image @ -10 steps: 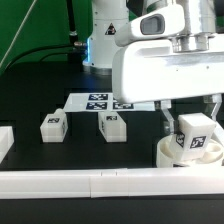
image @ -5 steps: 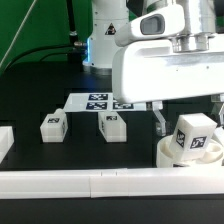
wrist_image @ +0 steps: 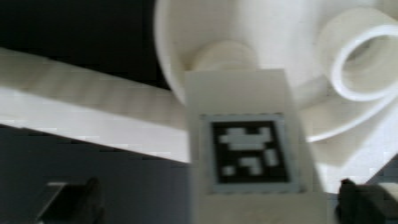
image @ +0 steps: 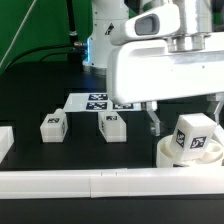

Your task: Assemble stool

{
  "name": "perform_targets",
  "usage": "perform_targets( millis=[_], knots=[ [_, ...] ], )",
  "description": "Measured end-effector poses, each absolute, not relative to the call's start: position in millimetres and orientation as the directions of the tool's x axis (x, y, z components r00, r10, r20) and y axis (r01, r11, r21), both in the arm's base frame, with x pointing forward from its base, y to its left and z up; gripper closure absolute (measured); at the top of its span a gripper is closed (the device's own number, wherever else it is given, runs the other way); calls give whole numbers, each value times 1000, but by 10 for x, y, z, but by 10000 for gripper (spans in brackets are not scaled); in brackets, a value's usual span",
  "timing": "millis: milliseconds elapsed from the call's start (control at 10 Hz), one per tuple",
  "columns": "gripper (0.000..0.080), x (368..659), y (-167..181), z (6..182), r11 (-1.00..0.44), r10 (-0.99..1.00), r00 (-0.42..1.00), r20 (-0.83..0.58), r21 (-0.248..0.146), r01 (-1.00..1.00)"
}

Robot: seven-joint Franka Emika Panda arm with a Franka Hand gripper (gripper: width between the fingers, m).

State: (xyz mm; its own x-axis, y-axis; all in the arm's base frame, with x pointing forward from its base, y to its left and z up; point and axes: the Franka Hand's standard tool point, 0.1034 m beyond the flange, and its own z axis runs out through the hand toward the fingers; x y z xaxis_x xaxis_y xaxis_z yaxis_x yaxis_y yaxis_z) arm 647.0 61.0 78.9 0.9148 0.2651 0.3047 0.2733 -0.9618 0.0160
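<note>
Gripper (image: 185, 124) of the white arm low over the stool's round seat (image: 168, 157) at the exterior view's right, jaws spread wide and pinching nothing. Between the two dark fingers (image: 153, 122), with a gap on either side: one blocky white leg (image: 194, 137), standing on top of the seat, black-and-white tag turned toward the camera. Not clear whether pushed home into a notch or merely resting there.

From the wrist camera, the same leg close up and blurred, tag on its face, a dark fingertip off to each side and touching nothing. Beyond it, the seat's curved white rim and a round hollow.

Toward the exterior view's left, on the black table (image: 40, 95), a second leg (image: 112, 126) and a third leg (image: 52, 125), near each other but apart, both well clear of the seat. Behind those two, flat on the table, the marker board (image: 95, 100). Along the near edge, a long white rail (image: 90, 183). At the exterior view's far left, part of another white block (image: 4, 141).
</note>
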Motion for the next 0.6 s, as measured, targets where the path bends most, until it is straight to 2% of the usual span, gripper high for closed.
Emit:
perform_targets(
  millis=[100,200,300,500,600],
  knots=[
    [150,6496,629,822,-964,253,930,268,-9,264],
    [150,6551,672,854,-963,256,927,273,-9,269],
    [150,6531,690,809,-963,257,936,238,-20,270],
    [150,6476,770,784,-964,252,964,83,-66,258],
    [150,6529,792,790,-962,258,965,48,-75,261]
  ],
)
